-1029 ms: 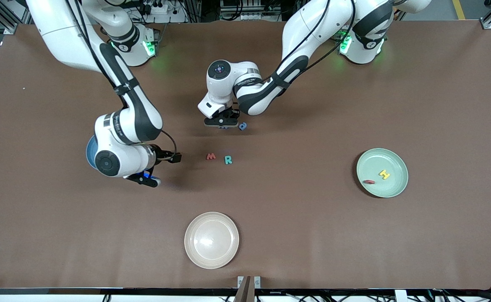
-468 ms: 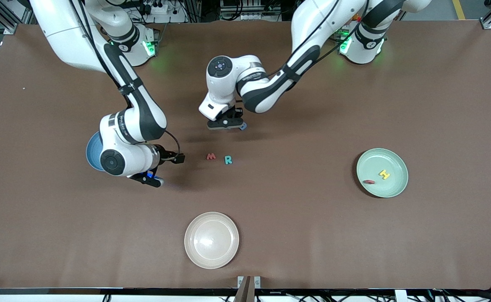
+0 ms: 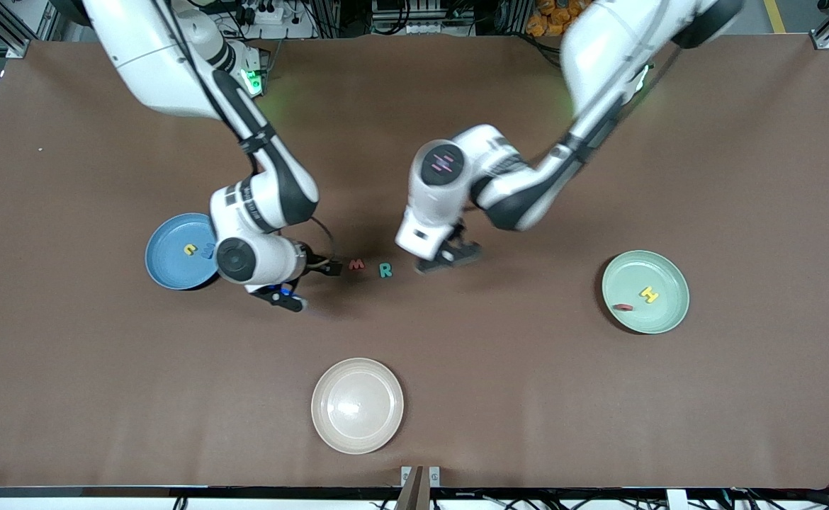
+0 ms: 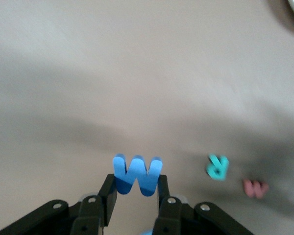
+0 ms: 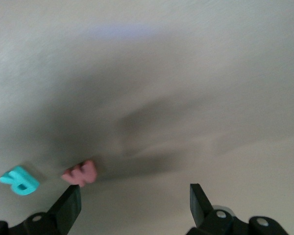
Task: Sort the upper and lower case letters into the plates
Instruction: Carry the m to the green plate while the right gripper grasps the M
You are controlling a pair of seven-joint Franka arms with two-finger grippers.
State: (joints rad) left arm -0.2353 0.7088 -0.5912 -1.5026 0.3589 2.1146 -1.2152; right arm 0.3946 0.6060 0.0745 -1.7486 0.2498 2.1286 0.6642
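Moved since the earlier frame: your left gripper (image 3: 450,258) has left its spot toward the robots' edge of the table (image 3: 740,177), where a small blue letter lay beside it; that spot is now hidden under the arm. Your right arm has swung off the sky blue plate (image 3: 173,265), uncovering it.

- Left gripper (image 4: 137,188): fingers pinched on a blue letter (image 4: 137,174), held edge-up above the table's middle, just beside the teal R (image 3: 385,270).
- Right gripper (image 3: 288,294): jaws spread wide, holding nothing, low over the table between the sky blue plate and the red letter (image 3: 356,264).
- Red letter and teal R: side by side mid-table, unsorted.
- Sky blue plate, toward the right arm's end: a yellow letter (image 3: 189,249) and something blue beside it.
- Mint green plate (image 3: 662,322), toward the left arm's end: a yellow H (image 3: 649,294) and a red piece (image 3: 623,307).
- Cream-beige plate (image 3: 357,405), near the front edge: nothing on it.

Risks for you: the blue letter is held only by its lower edge, so a fast carry could twist it loose. Both grippers crowd the same two letters and could collide. The blue letter's case is hard to tell, so it may be misplaced.
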